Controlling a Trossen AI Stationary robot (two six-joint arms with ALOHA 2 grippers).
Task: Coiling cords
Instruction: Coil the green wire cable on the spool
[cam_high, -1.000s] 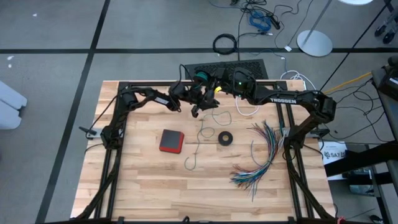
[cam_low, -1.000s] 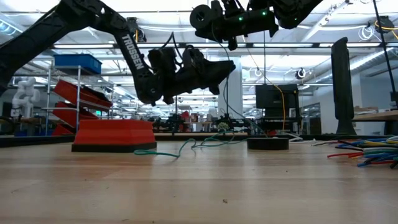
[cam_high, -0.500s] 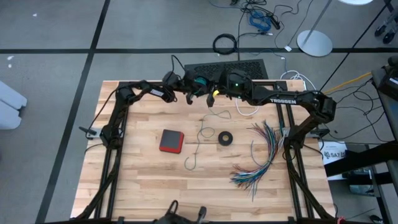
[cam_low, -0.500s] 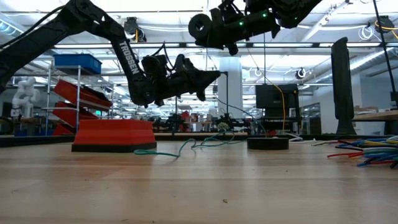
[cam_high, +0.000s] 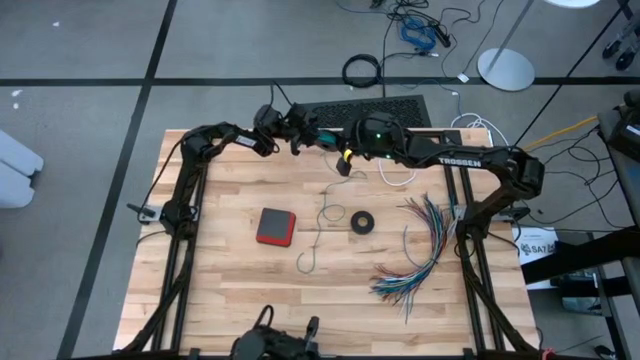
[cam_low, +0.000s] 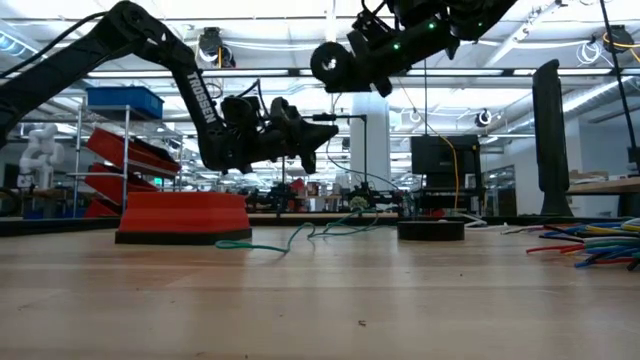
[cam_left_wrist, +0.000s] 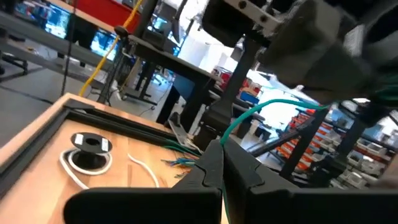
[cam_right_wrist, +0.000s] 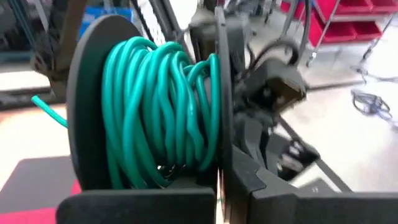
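Observation:
A teal-green cord (cam_high: 322, 215) lies in loose bends on the table's middle, and part of it is wound on a black spool (cam_right_wrist: 155, 106). My right gripper (cam_high: 338, 145) holds that spool high over the table's far middle, seen in the low view as the spool (cam_low: 328, 62). My left gripper (cam_left_wrist: 219, 152) is shut on the teal cord just left of the spool, also seen in the high view (cam_high: 305, 138) and the low view (cam_low: 330, 121). A white cord (cam_high: 395, 178) lies at the far right, joined to a small round black-and-white piece (cam_left_wrist: 90, 144). My left gripper pinches a free stretch of the teal cord (cam_left_wrist: 231, 129) between its two fingertips. The fingers lie about level and point toward the table's right side. From them the cord arcs up to the spool, clear of the table. My right gripper is shut on the spool's flange (cam_right_wrist: 221, 124), one finger on each face, at the rim. The fingers come about level from the table's right side. The spool is lifted clear, with the teal windings (cam_right_wrist: 155, 106) beside the fingers.
On the table lie a red-and-black box (cam_high: 275, 227), a small black tape ring (cam_high: 362, 221) and a fanned bundle of multicoloured wires (cam_high: 415, 250) at the right. A black mat (cam_high: 370, 105) lies at the far edge. The near half is mostly bare wood (cam_high: 300, 300).
My left gripper has shut on the teal cord, swung toward the table's far edge and left, and rolled. My right gripper has come down a little and tipped, turning the spool with it. The cord on the table has kept its shape.

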